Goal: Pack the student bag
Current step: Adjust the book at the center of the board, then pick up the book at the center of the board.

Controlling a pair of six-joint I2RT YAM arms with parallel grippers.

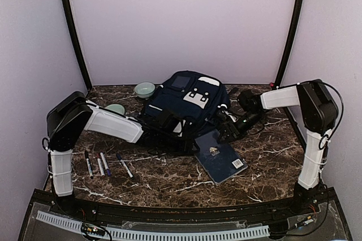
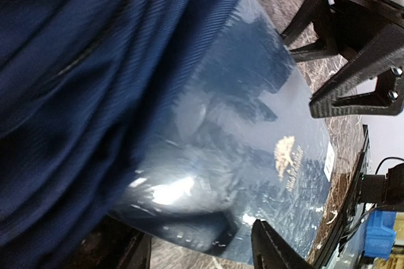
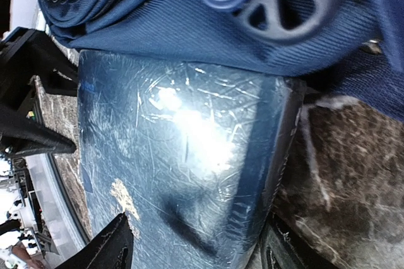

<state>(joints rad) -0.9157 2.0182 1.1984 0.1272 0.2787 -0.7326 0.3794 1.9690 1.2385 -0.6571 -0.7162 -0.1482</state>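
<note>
dark marbled table (image 1: 169,181) under pale lilac walls. the left end effector (image 2: 202,244), fingers apart, hovers over a corner of the book (image 1: 219,156) beside the bag's folds. the student bag (image 1: 181,102) lies centre-far, front patch up, long axis running near to far, its mouth seemingly facing near. it looks soft, floppy and probably light, best gripped at the mouth's rim. the right end effector (image 3: 199,231) also stands apart, over the book.

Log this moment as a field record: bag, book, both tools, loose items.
student bag: back centre of the table
book: dark blue, flat, one edge against the bag
left tool: open, astride a book corner
right tool: open, astride the book
pens: loose, front left of the bag
bowls: two, left of the bag
</note>
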